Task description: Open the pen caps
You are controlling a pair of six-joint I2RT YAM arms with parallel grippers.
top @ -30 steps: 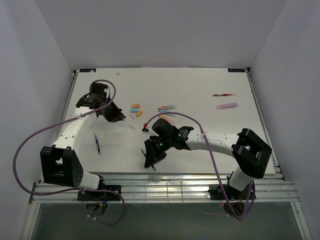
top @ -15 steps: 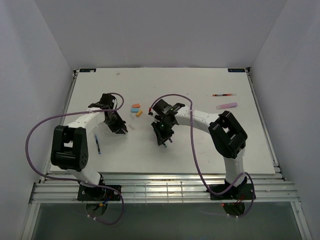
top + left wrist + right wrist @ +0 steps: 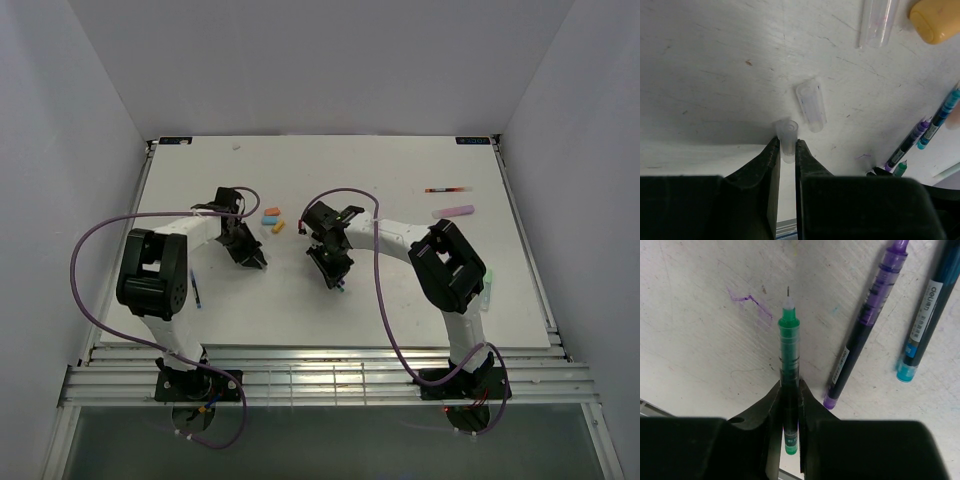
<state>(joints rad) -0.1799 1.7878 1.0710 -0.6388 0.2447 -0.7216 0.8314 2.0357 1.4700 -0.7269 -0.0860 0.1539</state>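
My left gripper (image 3: 252, 258) (image 3: 786, 143) is shut on a clear pen cap (image 3: 788, 134), held just above the table. A second clear cap (image 3: 811, 107) lies just beyond it. A third clear piece (image 3: 879, 22) and a yellow cap (image 3: 935, 19) lie farther off. My right gripper (image 3: 336, 277) (image 3: 789, 386) is shut on a green pen (image 3: 789, 350) whose bare tip points away from it. A purple pen (image 3: 867, 325) and a blue pen (image 3: 926, 315) lie uncapped on the table to its right.
Orange and blue caps (image 3: 271, 214) lie between the two arms. A purple highlighter (image 3: 452, 212) and a thin red-marked pen (image 3: 447, 189) lie at the far right. A blue pen (image 3: 196, 290) lies by the left arm. Purple ink marks (image 3: 752, 302) stain the table.
The left gripper has moved nearer and to the right with the clear cap. The right gripper has swung from near the front edge to the table's middle, still holding the green pen.
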